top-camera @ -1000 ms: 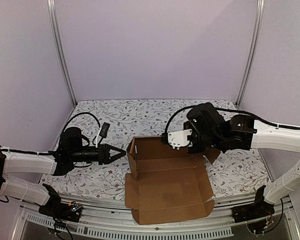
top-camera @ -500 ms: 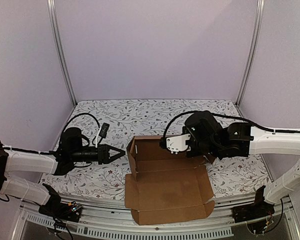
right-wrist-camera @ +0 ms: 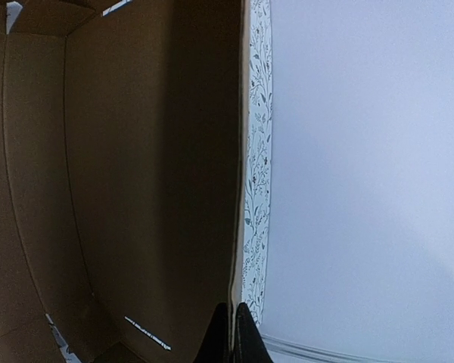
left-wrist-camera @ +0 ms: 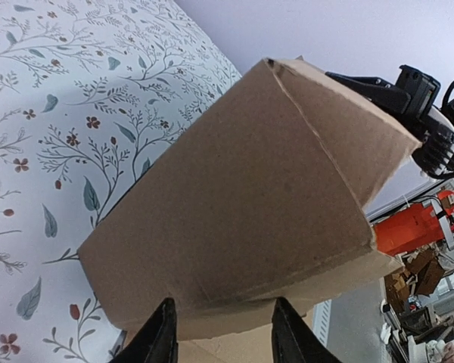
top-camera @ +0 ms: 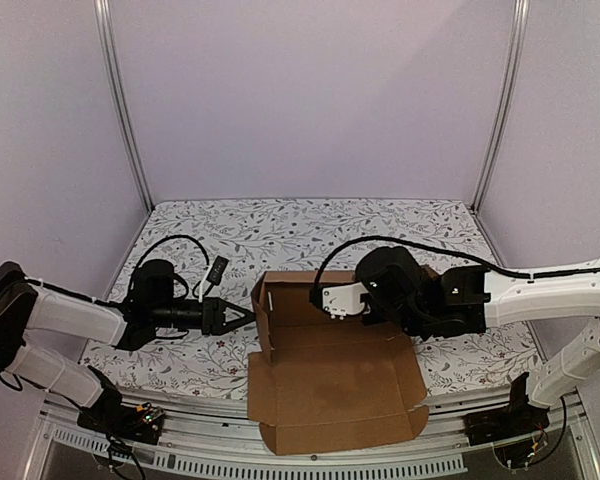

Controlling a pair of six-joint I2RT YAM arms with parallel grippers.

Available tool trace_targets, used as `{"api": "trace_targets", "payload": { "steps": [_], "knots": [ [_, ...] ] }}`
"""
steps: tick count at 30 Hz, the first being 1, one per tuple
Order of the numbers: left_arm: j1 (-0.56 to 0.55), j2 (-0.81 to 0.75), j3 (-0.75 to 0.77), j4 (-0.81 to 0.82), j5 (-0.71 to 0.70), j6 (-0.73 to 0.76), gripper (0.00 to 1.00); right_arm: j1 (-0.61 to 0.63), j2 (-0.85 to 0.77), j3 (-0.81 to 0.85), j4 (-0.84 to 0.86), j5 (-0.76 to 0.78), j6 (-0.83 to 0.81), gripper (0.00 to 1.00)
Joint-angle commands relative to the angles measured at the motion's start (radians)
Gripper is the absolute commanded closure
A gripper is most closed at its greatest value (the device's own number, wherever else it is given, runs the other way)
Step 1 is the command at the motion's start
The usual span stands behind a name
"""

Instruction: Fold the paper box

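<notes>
One wrist view shows right hand [right-wrist-camera: 231, 333] pinching paper box [right-wrist-camera: 136, 151].

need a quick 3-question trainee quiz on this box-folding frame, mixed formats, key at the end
1. True or false: the paper box lies completely flat on the table.
2. Of the left gripper and the right gripper, which has its jaws apart? A) left B) right C) both
3. Short answer: where is the left gripper relative to the paper box?
Key: 1. False; its left and back walls stand upright. 2. A; the right gripper is shut. 3. Outside the box's left wall, pointing at it.
</notes>
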Motion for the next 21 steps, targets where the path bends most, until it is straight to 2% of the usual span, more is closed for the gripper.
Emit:
{"api": "trace_targets", "payload": {
  "steps": [1,10,21],
  "knots": [
    [-0.012,-0.019,-0.006,-0.019,-0.012,0.044,0.58,0.017,0.05,-0.037,-0.087,-0.002,0.051,1.0],
    [-0.081,-0.096,-0.007,-0.098,-0.17,0.089,0.53,0.071,0.102,-0.035,-0.097,0.068,0.102,1.0],
    [-0.155,-0.139,0.019,-0.2,-0.285,0.169,0.44,0.11,0.152,-0.019,-0.122,0.132,0.185,1.0]
  ]
}}
